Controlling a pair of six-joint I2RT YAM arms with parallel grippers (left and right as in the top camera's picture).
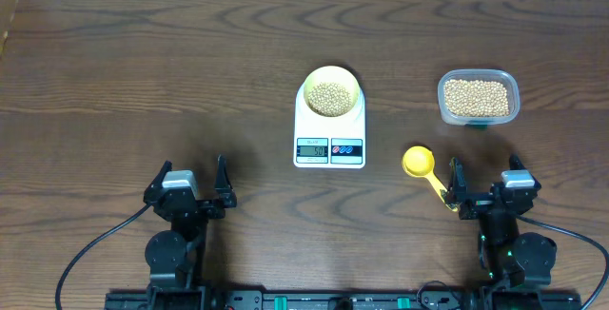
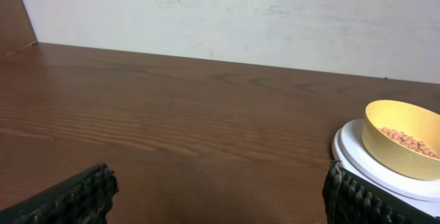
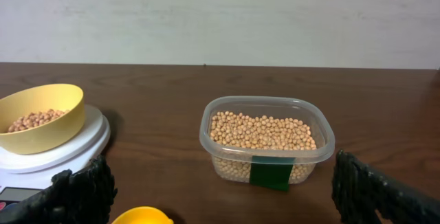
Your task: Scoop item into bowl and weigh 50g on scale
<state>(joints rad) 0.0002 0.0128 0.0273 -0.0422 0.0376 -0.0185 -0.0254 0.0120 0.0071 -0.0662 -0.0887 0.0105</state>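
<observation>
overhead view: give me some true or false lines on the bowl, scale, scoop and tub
1. The bowl sits on the scale. True.
2. The bowl is empty. False: it holds beans.
3. The right hand grips the scoop. False: the scoop lies on the table, and that hand is open.
4. The tub stands off the scale, on the right arm's side. True.
5. The left hand is open and holds nothing. True.
</observation>
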